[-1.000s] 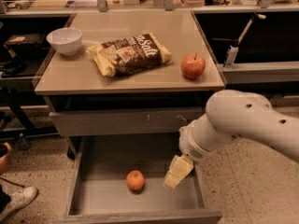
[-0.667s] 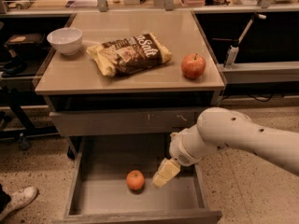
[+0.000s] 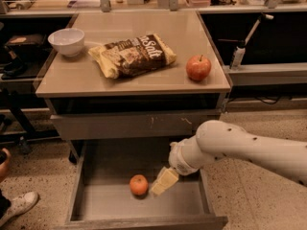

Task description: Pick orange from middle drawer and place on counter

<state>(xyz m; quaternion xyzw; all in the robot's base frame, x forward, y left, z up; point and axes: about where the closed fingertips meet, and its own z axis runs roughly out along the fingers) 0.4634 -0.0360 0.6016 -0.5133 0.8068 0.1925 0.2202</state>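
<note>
The orange (image 3: 138, 185) lies on the flat floor of the open middle drawer (image 3: 100, 202), left of centre. My gripper (image 3: 162, 182) reaches down into the drawer from the right on the white arm (image 3: 244, 147). Its pale fingers sit just right of the orange, close beside it. The counter (image 3: 86, 75) above holds a red-and-yellow apple (image 3: 198, 67) at its right.
A white bowl (image 3: 66, 41) stands at the counter's back left and a brown chip bag (image 3: 133, 54) lies in the middle. A closed drawer front with pale scratches (image 3: 129, 124) sits between the counter and the open drawer. A shoe (image 3: 17, 206) shows at lower left.
My gripper has moved left and down inside the drawer, from near its right wall to right beside the orange. The orange has not moved.
</note>
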